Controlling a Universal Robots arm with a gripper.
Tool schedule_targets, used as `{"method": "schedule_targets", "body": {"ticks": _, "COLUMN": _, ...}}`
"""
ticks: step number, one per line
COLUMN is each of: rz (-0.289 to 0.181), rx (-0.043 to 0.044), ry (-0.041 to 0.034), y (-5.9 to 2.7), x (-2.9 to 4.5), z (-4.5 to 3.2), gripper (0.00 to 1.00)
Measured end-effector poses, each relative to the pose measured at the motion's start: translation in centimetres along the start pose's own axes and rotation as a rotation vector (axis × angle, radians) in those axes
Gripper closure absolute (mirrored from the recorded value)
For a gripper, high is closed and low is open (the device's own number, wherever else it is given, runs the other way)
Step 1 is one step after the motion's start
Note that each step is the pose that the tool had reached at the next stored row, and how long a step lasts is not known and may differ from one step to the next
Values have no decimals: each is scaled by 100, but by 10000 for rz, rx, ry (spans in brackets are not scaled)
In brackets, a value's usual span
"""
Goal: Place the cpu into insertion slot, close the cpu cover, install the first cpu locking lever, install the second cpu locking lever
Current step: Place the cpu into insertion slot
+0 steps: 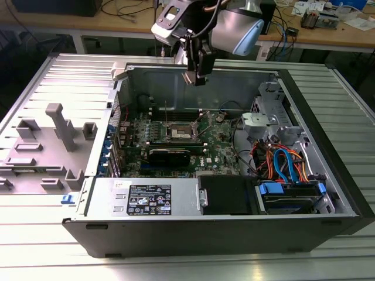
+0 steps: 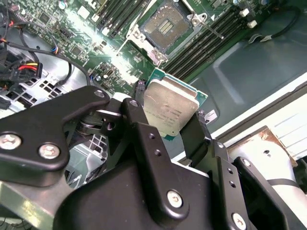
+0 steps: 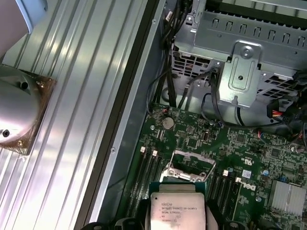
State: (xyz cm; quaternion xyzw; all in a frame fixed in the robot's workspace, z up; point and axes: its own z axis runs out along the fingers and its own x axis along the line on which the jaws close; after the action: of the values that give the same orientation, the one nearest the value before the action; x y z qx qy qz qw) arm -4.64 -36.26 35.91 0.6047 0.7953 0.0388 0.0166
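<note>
1. Second wrist view: fingers (image 2: 136,115) clenched on the cpu (image 2: 170,108), pinching two opposite edges, with the silver metal top turned towards the camera and a thin green rim showing around it.
2. Held in the air between the fingers, touching nothing else, and seemingly tilted a little against the board below.
3. Well apart from the fingers, down on the green motherboard (image 2: 86,43): the insertion slot (image 2: 165,26), dark centre bare and empty, silver rim around it, flanked by long black memory slots.
4. Exterior view: fingers (image 1: 201,70) hanging high over the open computer case (image 1: 205,234), close to its back wall; case lying on its side on the ribbed metal table (image 1: 35,257).
5. Handling, as a judgement:
   - Probably very light and quite stiff, with no give under the fingers.
   - Smooth metal top likely slippery, so best taken by the edges of the green rim, as now.
   - Underside and slot centre presumably delicate, poorly suited to pressing, scraping or dropping from a height.
   - Likely to slide or twist between the fingers if squeezed unevenly, since only narrow edges are offered.
</note>
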Motion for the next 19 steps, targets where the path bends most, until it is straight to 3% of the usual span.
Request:
{"method": "schedule_targets", "body": {"ticks": 6, "rz": 736, "rx": -14, "ry": -60, "y": -14, "x": 2, "z": 78, "gripper": 45}}
{"method": "schedule_targets", "body": {"ticks": 19, "rz": 958, "rx": -16, "ry": -92, "y": -85, "x": -56, "z": 222, "gripper": 45}}
